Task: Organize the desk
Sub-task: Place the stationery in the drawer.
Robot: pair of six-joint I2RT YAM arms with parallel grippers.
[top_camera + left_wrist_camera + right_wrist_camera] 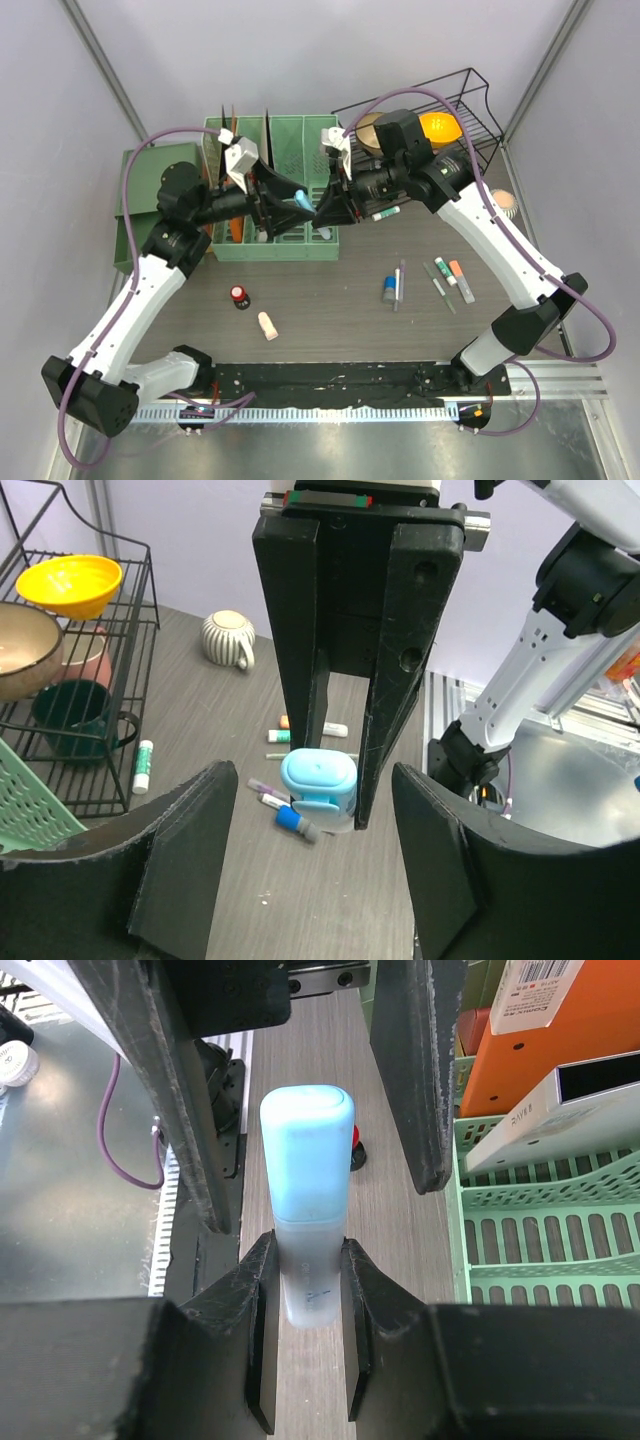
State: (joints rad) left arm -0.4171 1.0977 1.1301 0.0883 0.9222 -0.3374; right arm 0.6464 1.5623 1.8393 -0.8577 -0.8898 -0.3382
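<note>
From above, both arms are seen meeting over the bench (pixel 330 300), just in front of the green file rack (pixel 290 140), with a light-blue capped tube (pixel 303 200) caught between them. Loose pens (pixel 445 280) and a small red-capped bottle (pixel 240 296) are left lying on the bench nearer the bases.

On to the left wrist: the left pincer (pixel 310 775) is held open, its fingers set either side of the tube with clear gaps, nothing gripped. The right pincer (pixel 336 813) is seen opposite, reaching down.

Over to the right wrist: that pincer is clamped on the tube's pale body, cap end pointing away (marker or glue stick, it cannot be told which).

A handover from right to left is judged to be in hand. Next, the left fingers need to be shut squarely on the cap before the right's hold is let go, or the tube may be dropped.
</note>
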